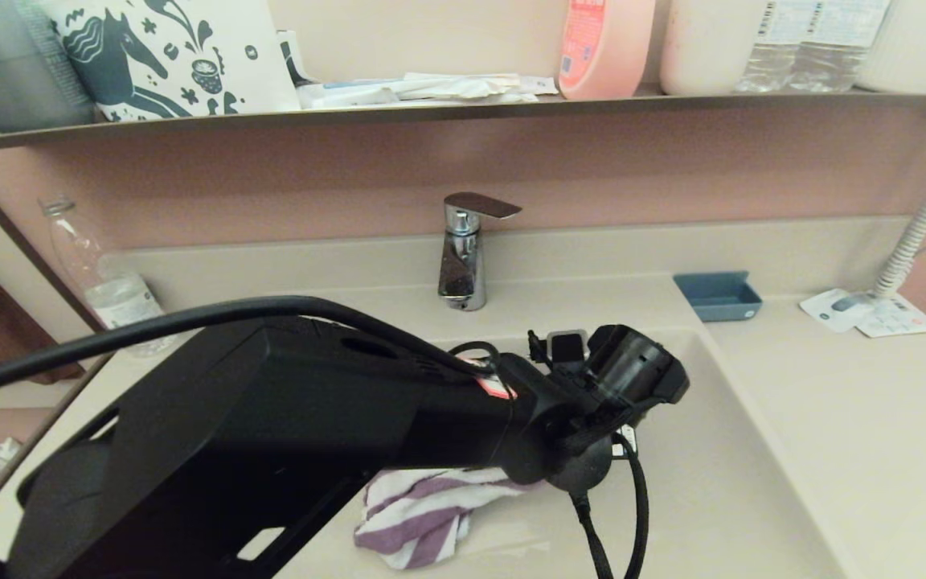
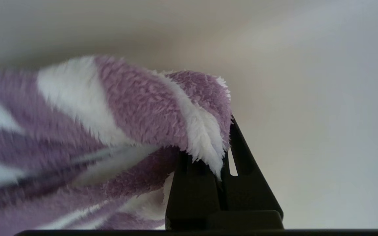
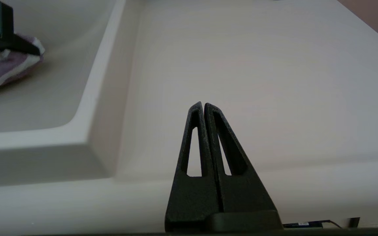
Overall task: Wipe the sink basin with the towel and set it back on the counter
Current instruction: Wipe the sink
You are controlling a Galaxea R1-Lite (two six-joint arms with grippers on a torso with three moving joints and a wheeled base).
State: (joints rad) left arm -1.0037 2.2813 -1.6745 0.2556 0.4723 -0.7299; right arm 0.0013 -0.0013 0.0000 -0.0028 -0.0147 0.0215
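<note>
The purple and white striped towel (image 1: 415, 515) lies bunched on the floor of the cream sink basin (image 1: 720, 482), near its front. My left arm reaches across over the basin and its wrist covers the towel's upper part. In the left wrist view my left gripper (image 2: 225, 137) is shut on a fold of the towel (image 2: 126, 108), with the basin wall (image 2: 307, 98) behind it. My right gripper (image 3: 203, 104) is shut and holds nothing; it hovers low over the counter (image 3: 258, 65) to the right of the basin. The towel (image 3: 2, 65) also shows there, down in the basin (image 3: 44, 98).
A chrome faucet (image 1: 463, 257) stands behind the basin. A small blue tray (image 1: 718, 295) and paper leaflets (image 1: 865, 312) lie on the right counter (image 1: 857, 418), beside a coiled cord (image 1: 925, 217). A plastic bottle (image 1: 105, 281) stands at the left. The shelf (image 1: 463, 108) above holds bottles and a horse-print bag (image 1: 165, 56).
</note>
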